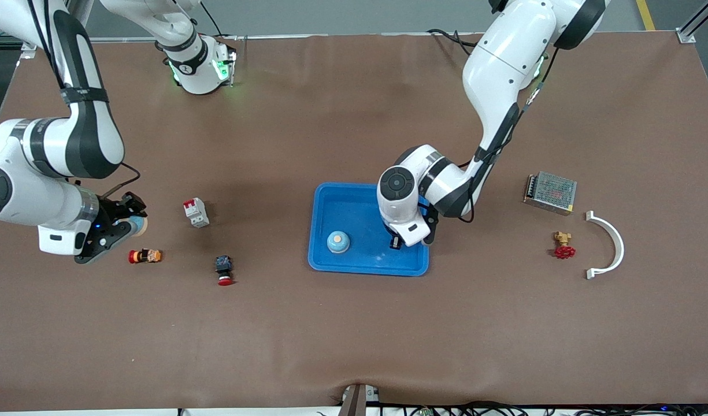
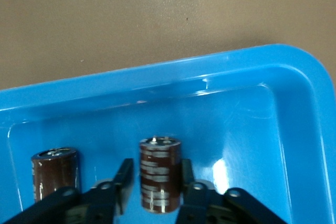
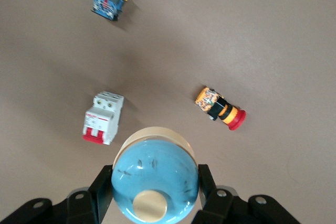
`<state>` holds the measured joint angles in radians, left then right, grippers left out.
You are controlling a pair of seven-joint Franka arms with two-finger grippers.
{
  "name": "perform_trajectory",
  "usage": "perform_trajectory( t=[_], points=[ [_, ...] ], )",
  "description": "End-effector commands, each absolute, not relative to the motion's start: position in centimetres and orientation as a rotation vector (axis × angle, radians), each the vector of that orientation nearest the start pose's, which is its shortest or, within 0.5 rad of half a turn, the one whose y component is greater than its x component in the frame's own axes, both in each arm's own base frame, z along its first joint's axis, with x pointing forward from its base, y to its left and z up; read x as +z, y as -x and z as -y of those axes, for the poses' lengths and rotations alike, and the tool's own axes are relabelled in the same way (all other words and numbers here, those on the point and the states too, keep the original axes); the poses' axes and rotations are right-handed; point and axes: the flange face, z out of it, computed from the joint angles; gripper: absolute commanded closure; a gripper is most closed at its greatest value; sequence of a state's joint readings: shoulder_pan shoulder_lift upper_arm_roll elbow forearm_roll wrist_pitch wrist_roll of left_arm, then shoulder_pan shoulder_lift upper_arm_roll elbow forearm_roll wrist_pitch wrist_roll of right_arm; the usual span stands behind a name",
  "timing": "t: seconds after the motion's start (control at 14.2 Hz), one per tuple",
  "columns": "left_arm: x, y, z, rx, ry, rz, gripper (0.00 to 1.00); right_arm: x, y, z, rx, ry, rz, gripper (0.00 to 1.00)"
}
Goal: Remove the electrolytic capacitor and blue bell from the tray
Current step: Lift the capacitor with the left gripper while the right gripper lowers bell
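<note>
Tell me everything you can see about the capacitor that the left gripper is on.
The capacitor is a short cylinder in a glossy dark brown sleeve with pale printed lines and a silvery top rim. It stands upright on the floor of the blue tray, at the tray's end toward the left arm. The left gripper is closing on it, one black finger on each side. Another capacitor appears beside it. In the front view the arm hides it.
</note>
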<state>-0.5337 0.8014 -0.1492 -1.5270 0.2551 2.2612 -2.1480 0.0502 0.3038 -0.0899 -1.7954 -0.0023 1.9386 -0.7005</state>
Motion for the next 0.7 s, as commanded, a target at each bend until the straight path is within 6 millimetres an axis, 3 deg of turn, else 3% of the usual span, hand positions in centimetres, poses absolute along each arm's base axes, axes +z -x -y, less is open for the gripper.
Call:
perform_trajectory(
  t=[0.0,0.35,0.63],
  points=[
    [18.2,-55.9,43.0,-0.177,2.439,1.866,1.00,36.0,-60.3,3.6,0.209,2.928,1.078,0.55],
    [20.3,-56.9,42.4,-0.191,2.554,1.723,1.00,31.2,-58.3,5.9,0.170,2.923,1.118,0.55],
    [22.2,-57.5,41.2,-0.182,2.609,1.585,1.00,29.4,-57.1,7.0,0.165,2.923,1.115,0.55]
  ],
)
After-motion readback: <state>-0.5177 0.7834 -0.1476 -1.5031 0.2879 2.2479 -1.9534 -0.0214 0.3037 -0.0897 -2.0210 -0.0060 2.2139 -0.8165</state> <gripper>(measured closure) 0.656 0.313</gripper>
